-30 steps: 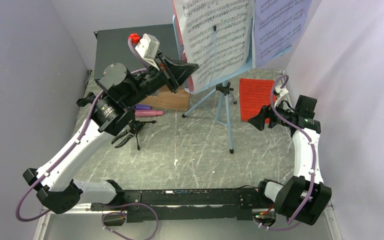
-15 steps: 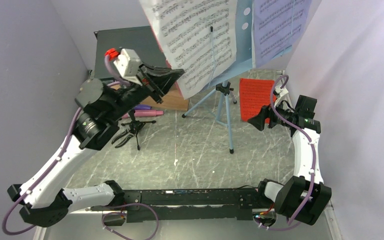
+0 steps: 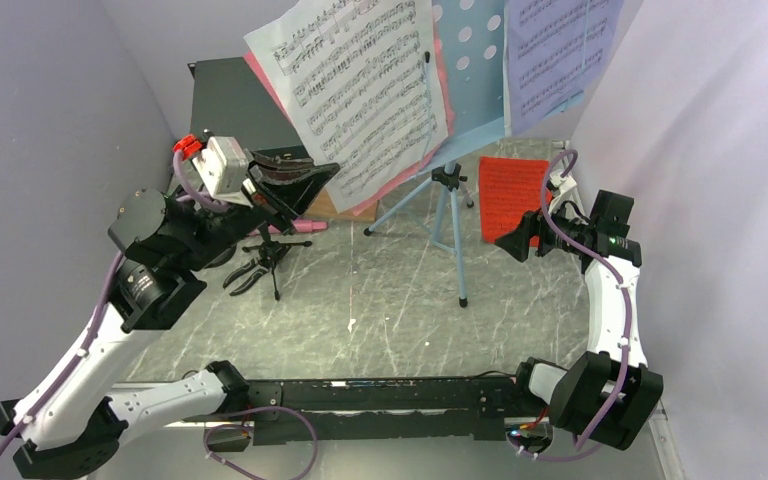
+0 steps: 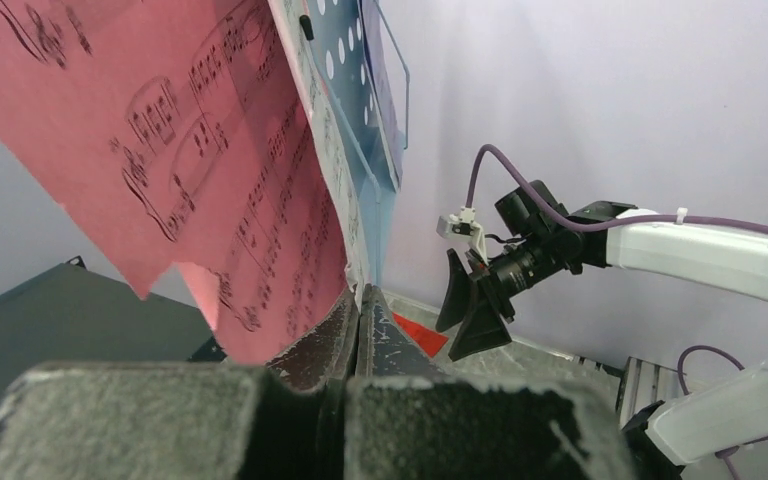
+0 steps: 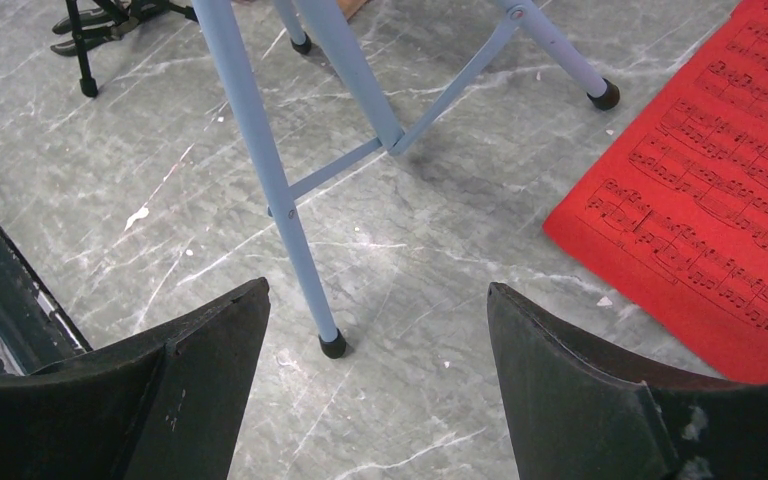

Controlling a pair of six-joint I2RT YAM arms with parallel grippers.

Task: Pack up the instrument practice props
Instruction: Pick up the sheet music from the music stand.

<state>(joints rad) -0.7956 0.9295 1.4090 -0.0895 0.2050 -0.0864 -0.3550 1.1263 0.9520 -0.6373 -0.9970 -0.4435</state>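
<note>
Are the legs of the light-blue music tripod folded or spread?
Spread. The music tripod has legs splayed outward, black feet resting apart on the table.

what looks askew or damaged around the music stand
The white music sheet and the pink sheet behind it hang tilted, fanned off the light-blue perforated stand, pinched at the lower edge by the shut left tool. The pink sheet's bottom edge looks ragged, possibly torn.
</note>
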